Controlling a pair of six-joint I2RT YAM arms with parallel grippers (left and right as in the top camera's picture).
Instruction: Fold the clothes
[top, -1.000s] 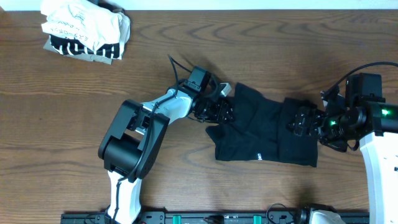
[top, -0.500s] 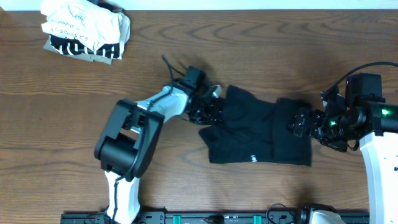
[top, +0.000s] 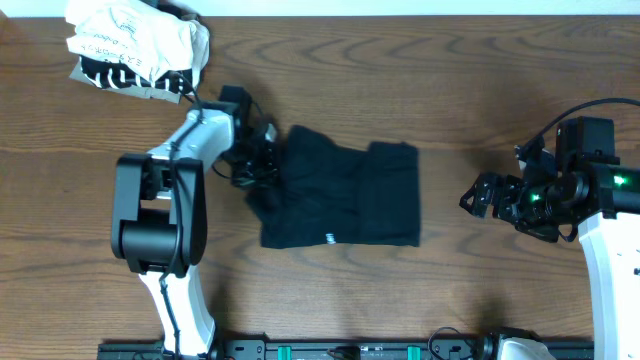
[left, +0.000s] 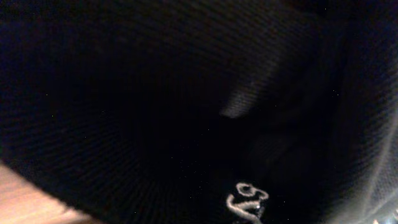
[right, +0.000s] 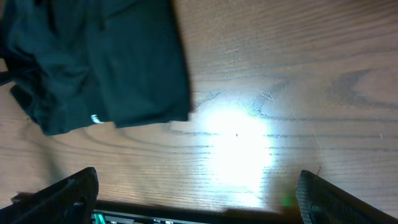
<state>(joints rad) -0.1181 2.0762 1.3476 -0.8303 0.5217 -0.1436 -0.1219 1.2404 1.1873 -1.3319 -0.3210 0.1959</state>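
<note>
The black shirt (top: 345, 195) lies as a folded, roughly rectangular bundle at the table's middle, with its tiny white logo (top: 327, 238) near the front edge. My left gripper (top: 262, 165) is at the shirt's left edge, shut on the fabric. The left wrist view is filled with the black shirt (left: 155, 93) and shows the logo (left: 245, 202); its fingers are hidden. My right gripper (top: 485, 197) is open and empty, to the right of the shirt and apart from it. In the right wrist view the gripper (right: 199, 199) is spread wide over bare wood, and the shirt (right: 99, 62) lies ahead at the upper left.
A white folded bundle with black lettering (top: 135, 45) sits at the far left corner, close behind my left arm. The wooden table (top: 450, 90) spans the view. A black rail (top: 350, 350) runs along the front edge.
My left gripper has dragged the shirt leftwards across the table. The shirt's right end has slid out from under the right gripper, which stayed in place and now is open over bare wood.
</note>
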